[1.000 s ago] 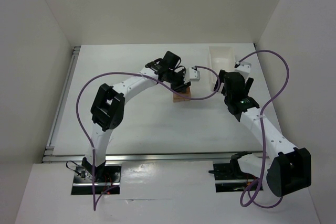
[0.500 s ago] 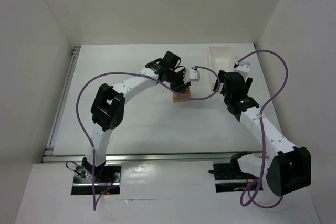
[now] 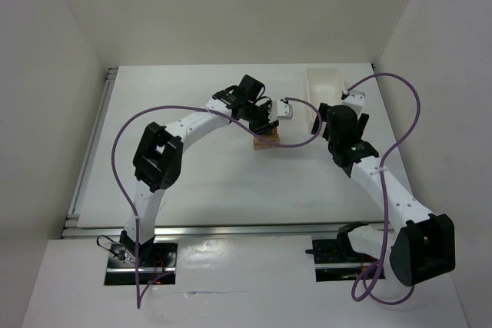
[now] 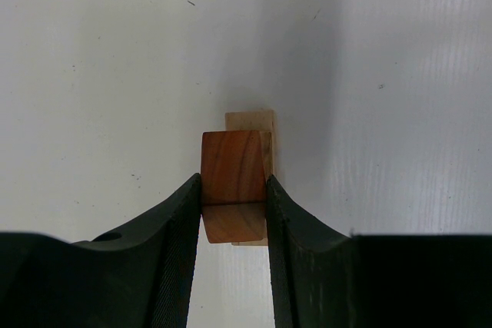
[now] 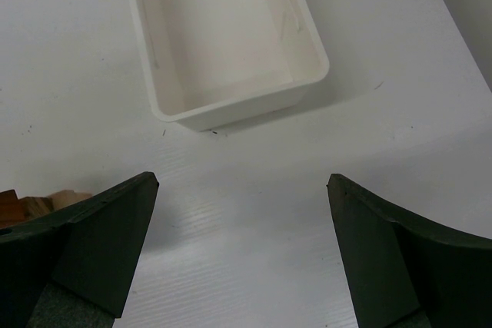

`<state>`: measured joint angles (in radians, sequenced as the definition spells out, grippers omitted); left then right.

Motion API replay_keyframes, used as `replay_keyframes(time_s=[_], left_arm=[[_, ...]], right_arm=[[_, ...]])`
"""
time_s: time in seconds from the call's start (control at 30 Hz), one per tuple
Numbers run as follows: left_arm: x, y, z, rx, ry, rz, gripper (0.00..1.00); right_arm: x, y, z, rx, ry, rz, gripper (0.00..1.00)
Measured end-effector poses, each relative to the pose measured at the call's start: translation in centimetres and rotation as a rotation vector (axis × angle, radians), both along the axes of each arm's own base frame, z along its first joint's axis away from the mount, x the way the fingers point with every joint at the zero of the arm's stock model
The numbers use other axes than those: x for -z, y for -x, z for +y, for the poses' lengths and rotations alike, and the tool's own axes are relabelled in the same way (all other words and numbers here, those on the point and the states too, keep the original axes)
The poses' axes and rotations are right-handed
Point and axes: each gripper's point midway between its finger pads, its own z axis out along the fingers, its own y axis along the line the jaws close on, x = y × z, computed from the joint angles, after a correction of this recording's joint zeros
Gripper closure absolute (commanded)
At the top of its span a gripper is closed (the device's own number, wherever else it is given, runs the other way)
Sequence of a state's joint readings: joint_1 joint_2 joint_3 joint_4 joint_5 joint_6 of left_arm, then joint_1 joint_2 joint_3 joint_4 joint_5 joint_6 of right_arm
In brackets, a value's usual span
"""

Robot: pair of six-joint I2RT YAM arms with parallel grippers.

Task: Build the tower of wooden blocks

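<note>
The wood block tower (image 3: 266, 140) stands mid-table, mostly hidden under my left gripper (image 3: 265, 125) in the top view. In the left wrist view my left gripper (image 4: 234, 190) is shut on a reddish-brown block (image 4: 234, 186) that sits over a light-tan block (image 4: 250, 121) whose edge shows behind it. My right gripper (image 5: 242, 190) is open and empty, just right of the tower and in front of the white tray; block corners (image 5: 38, 203) show at that view's left edge. In the top view the right gripper (image 3: 338, 122) hovers beside the tray.
A white rectangular plastic tray (image 3: 324, 82) stands at the back right, shown with nothing in it in the right wrist view (image 5: 173, 109). White walls enclose the table on three sides. Purple cables loop over both arms.
</note>
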<state>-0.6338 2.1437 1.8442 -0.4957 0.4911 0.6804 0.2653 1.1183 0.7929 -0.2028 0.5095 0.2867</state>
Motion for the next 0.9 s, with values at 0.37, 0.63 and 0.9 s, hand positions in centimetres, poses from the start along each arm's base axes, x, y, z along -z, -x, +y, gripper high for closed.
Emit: replay_keyframes(time_s=[0.37,0.63,0.9], left_arm=[[0.68,0.05,0.10,-0.001,-0.012,0.011,0.86],[0.74,0.07,0.06,0.000,-0.011,0.013,0.77],[0.78,0.09,0.08,-0.001,-0.012,0.016,0.33]], right_arm=[[0.03,-0.02,0.16,-0.010,-0.002,0.002,0.00],[0.06,-0.02,0.24,-0.020,0.002,0.005,0.00],[0.06,-0.02,0.23,-0.021,0.004,0.006,0.00]])
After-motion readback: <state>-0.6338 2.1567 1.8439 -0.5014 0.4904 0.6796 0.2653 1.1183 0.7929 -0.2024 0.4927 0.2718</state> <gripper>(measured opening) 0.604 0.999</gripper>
